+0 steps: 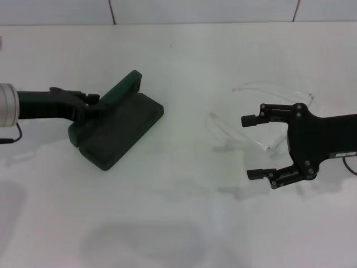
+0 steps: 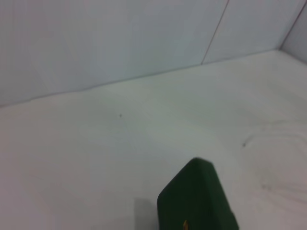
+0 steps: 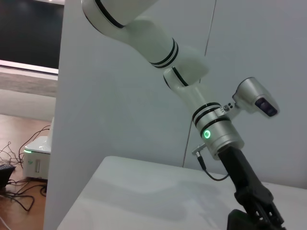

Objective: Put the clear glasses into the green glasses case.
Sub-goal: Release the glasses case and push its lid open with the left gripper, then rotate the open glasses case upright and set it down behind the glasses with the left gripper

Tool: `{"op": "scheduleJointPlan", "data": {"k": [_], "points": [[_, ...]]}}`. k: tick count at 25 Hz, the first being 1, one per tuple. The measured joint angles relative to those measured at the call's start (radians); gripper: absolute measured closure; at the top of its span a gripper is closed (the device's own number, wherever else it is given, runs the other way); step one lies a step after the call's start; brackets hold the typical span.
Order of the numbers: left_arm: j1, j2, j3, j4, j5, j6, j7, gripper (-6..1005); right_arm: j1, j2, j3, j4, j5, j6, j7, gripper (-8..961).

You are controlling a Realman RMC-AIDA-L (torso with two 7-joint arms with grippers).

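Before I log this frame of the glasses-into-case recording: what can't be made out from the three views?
- Left gripper: in the head view it merges with the green glasses case; whether it grips is unclear. In the left wrist view the case's gold lettering is cut off by the picture's edge.
- Clear glasses: the right gripper, open, hides part of the frame.
- Right wrist view: glasses absent; the case is cut off by the picture's edge.

1. The green glasses case (image 1: 120, 129): a dark green oblong hard case with rounded corners. It lies open on the left part of the white tabletop (image 1: 184, 223), set at a diagonal. Its lid stands up along the far long edge, and the dark lining faces upward.
2. The clear glasses (image 1: 262, 120): fully transparent, colourless frames with thin see-through arms. They lie unfolded on the right part of the tabletop, well apart from the case.
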Motion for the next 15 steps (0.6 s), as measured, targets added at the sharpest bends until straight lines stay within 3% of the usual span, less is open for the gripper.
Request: {"op": "scheduleJointPlan", "data": {"k": [6,15], "points": [[-0.008,-0.001,0.0,0.022,0.02,-0.035,0.003,516,-0.003,0.001,0.0,-0.009,0.0,0.0,-0.001,87],[-0.02,0.003,0.0,0.024,-0.011,-0.036,0.053,675,-0.01,0.011,0.0,-0.009,-0.003,0.001,-0.023,88]]}}
